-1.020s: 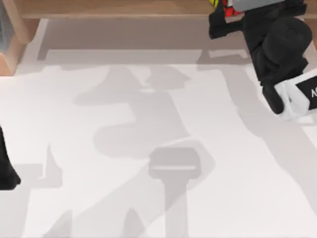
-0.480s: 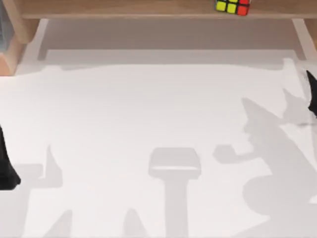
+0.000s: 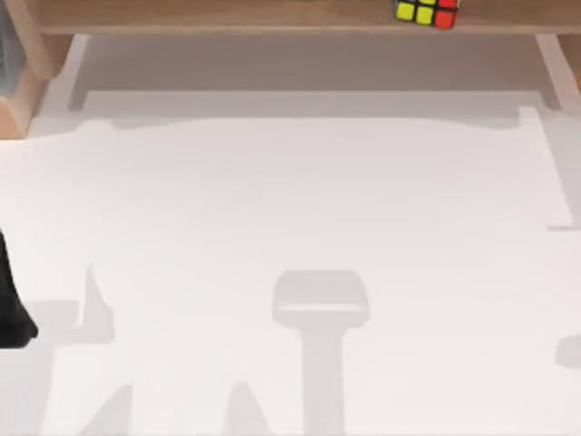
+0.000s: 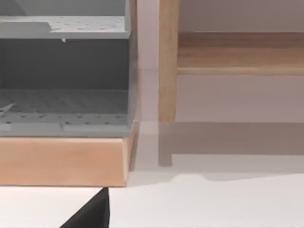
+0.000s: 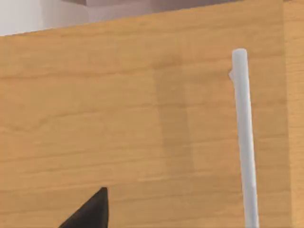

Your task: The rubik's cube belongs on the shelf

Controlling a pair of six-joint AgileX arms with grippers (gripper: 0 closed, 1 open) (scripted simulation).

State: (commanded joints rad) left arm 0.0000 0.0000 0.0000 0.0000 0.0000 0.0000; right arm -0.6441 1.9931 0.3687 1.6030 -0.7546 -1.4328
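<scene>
One second ago the right arm was crowded over the rubik's cube (image 3: 426, 13) at the far right of the shelf (image 3: 227, 15); half a second ago only a black sliver of it remained at the top view's right edge, and now that arm has left the top view altogether, with just a faint patch of shadow low on the table (image 3: 300, 200) at the right. The cube has not shifted between the last two pictures: it sits on the shelf board, right of centre along the top edge of the top view, yellow and red stickers showing, free of any finger.

Judging from this, the placing is done and the release has held; the cube rests where the task wants it, and what remains looks like no more than the arm settling back to rest.

The right gripper's own camera looks at a broad wooden surface (image 5: 118, 118) crossed by a pale grey bar (image 5: 244, 142), with a dark finger tip (image 5: 90, 211) at the lower edge. Whether its fingers are apart or together I cannot tell. The cube is well apart from it, up on the shelf.

My left arm (image 3: 11, 309) is parked at the top view's left edge, far from the cube. Its wrist camera faces a grey perforated rack (image 4: 64, 80) on a wooden base beside the shelf's side support (image 4: 167, 61); its finger state cannot be told either.
</scene>
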